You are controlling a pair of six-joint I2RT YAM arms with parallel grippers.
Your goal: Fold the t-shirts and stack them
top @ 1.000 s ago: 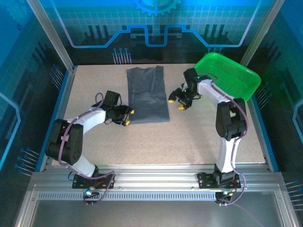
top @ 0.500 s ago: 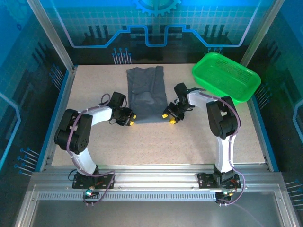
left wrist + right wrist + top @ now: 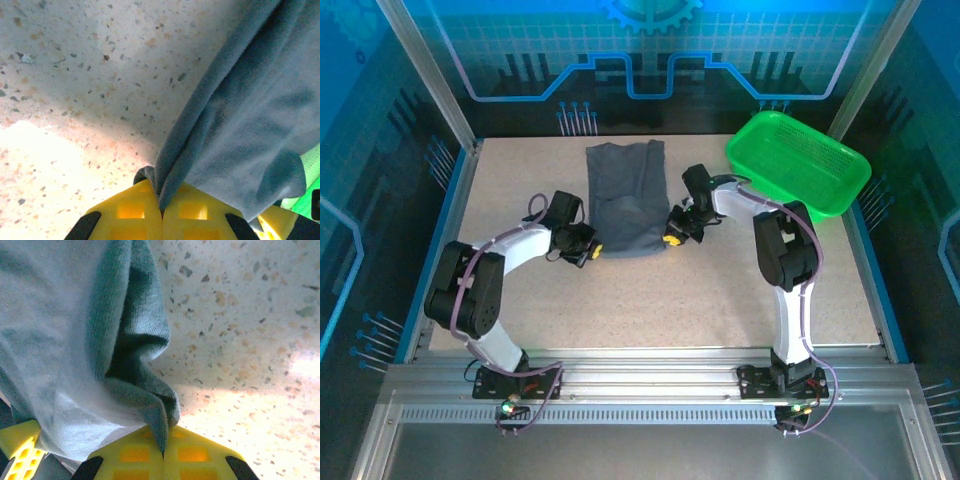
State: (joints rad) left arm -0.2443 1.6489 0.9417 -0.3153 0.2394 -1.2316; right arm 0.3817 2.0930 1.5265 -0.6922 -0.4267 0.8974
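T-shirt (image 3: pixel 628 200) corners pinched inside both jaws (left, right).

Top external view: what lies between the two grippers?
The near edge of the grey t-shirt spans that gap in the top external view; the left gripper and right gripper are each shut on one near corner.

Speckled table (image 3: pixel 720 290), blue-lit walls (image 3: pixel 520 50)
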